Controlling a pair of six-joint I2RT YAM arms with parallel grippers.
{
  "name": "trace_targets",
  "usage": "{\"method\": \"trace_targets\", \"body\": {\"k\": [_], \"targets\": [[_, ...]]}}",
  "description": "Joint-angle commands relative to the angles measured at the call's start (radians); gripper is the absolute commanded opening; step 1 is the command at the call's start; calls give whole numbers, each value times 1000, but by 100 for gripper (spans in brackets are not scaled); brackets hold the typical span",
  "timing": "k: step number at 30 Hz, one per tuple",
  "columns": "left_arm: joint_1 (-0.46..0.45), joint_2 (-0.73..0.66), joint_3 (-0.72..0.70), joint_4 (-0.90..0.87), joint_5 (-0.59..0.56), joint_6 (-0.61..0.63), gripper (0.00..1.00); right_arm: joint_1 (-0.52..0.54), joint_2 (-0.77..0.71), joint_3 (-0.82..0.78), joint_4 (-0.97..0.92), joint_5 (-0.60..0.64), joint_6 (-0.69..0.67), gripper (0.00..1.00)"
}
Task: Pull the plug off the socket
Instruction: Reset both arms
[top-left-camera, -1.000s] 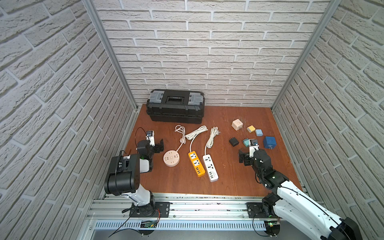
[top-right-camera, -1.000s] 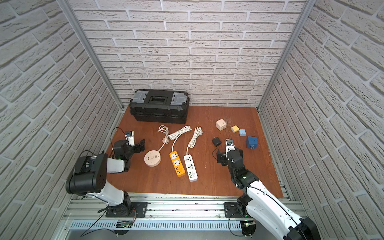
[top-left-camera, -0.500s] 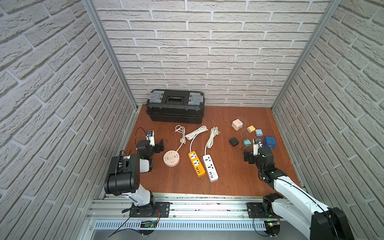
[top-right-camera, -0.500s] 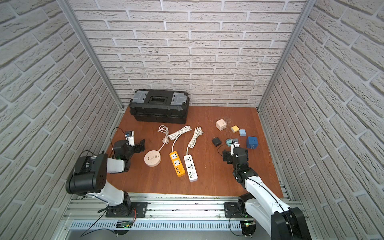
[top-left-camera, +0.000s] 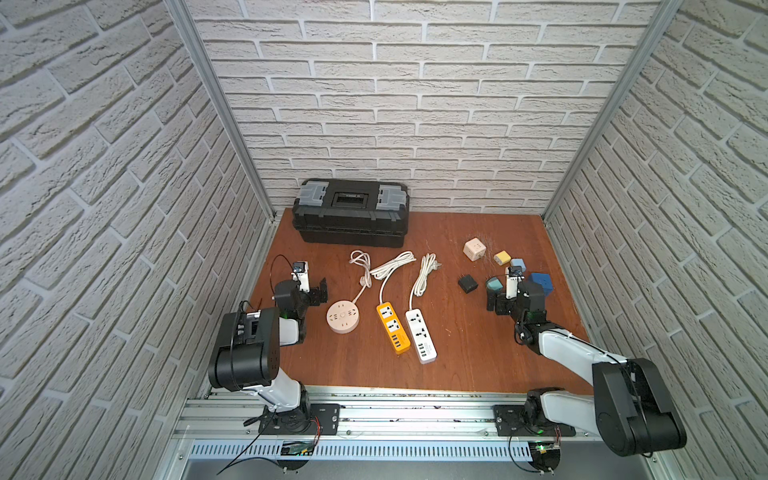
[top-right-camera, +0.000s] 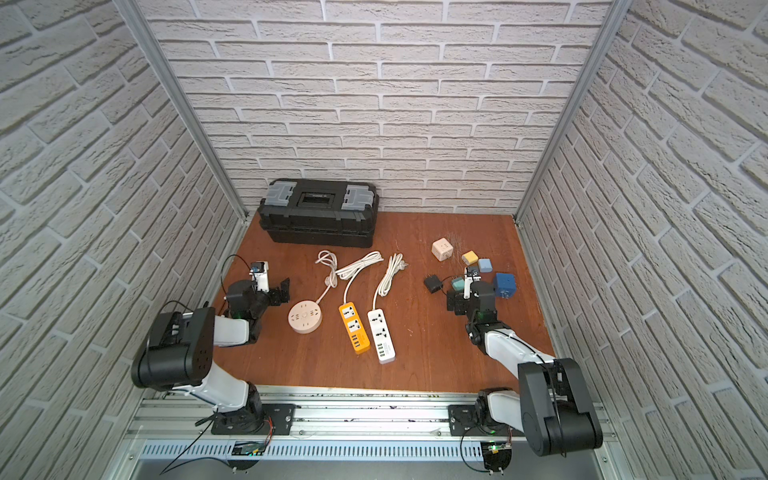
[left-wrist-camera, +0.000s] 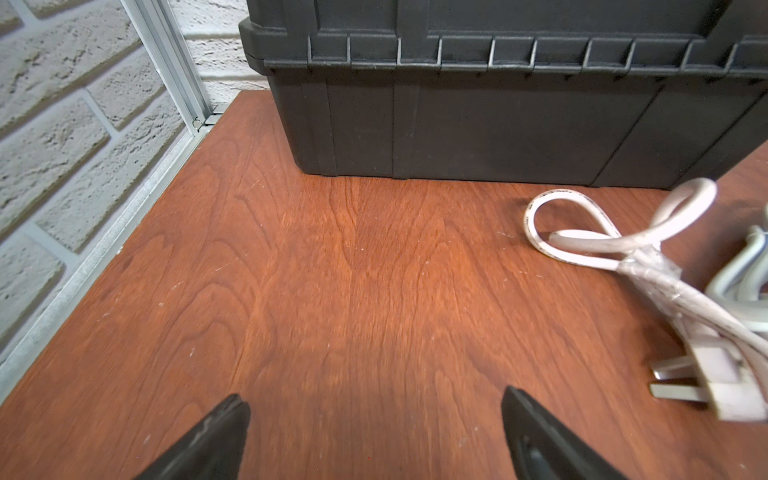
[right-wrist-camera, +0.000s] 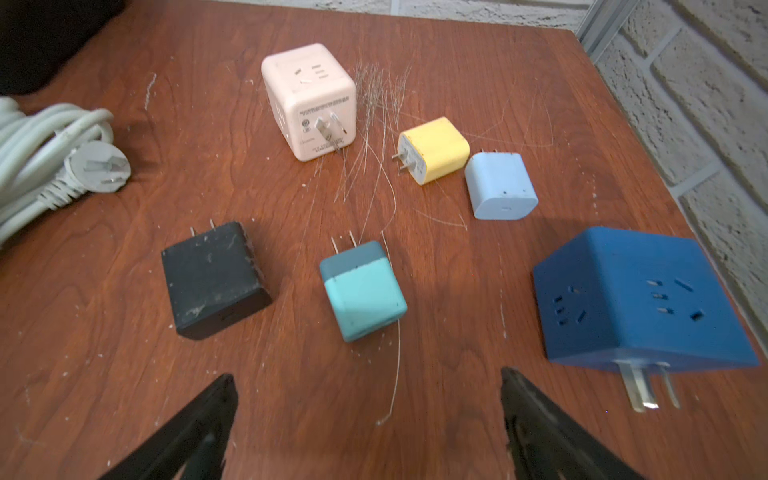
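Teal plug (right-wrist-camera: 363, 297): a small rigid plastic cube, judged light and hard-shelled, with nothing on it to crush. The smooth rounded sides are probably a little slick. The best hold is across two opposite flat flanks of the body, clear of the two thin metal prongs, which might bend if pinched. Lying loose, it would likely skid if nudged from one side only. Looks: pale teal body, a darker blue-grey band at the prong end, rounded edges, prongs pointing away from the right gripper (right-wrist-camera: 365, 374). Position: on its side on the bench (top-left-camera: 457, 353), seated in no socket, just ahead of the right gripper. It lies between the black plug (right-wrist-camera: 212, 282) and the dark blue cube socket (right-wrist-camera: 640, 299), apart from both. The cube's visible faces show empty slots. The orange power strip (top-left-camera: 392, 328) and white power strip (top-left-camera: 420, 336) also look unoccupied in both top views, though the detail is small. Judgement: the plug is already out. The right gripper's jaws are spread wide, holding nothing, low over the bench. The left gripper (left-wrist-camera: 374, 392) is likewise wide open and empty, over bare wood near the black toolbox (top-left-camera: 351, 216), well apart from the plug.
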Motion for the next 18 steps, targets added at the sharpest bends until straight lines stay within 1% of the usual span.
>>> {"method": "trace_targets", "body": {"k": [1, 5, 8, 9, 10, 12, 13, 14, 15, 16, 17, 18], "targets": [[-3, -11, 11, 30, -3, -11, 98, -15, 45, 23, 186, -63, 13, 99], [-3, -11, 11, 31, -3, -11, 98, -20, 95, 65, 185, -72, -10, 99], [-3, -11, 11, 31, -3, -12, 98, -25, 107, 58, 227, -73, -34, 99], [-3, -11, 11, 31, -3, -11, 98, -25, 115, 42, 269, -73, -47, 99], [-3, -11, 11, 31, -3, -11, 98, -27, 138, 12, 350, -72, -52, 99], [-3, -11, 11, 31, -3, -11, 98, -28, 221, -32, 500, -68, -51, 99], [-3, -11, 11, 31, -3, -11, 98, -29, 273, -53, 617, -88, -57, 99], [-3, -11, 11, 31, -3, -11, 98, -28, 295, -62, 663, -113, -63, 99], [-4, -11, 11, 31, -3, -11, 98, -28, 265, -41, 571, -117, -74, 99], [-3, -11, 12, 31, -3, -11, 98, -28, 234, 8, 429, -108, -74, 99], [-3, -11, 11, 30, -4, -11, 98, -29, 247, 15, 432, -90, -60, 99], [-3, -11, 11, 31, -4, -11, 98, -30, 265, 1, 492, -62, -44, 99]]}}
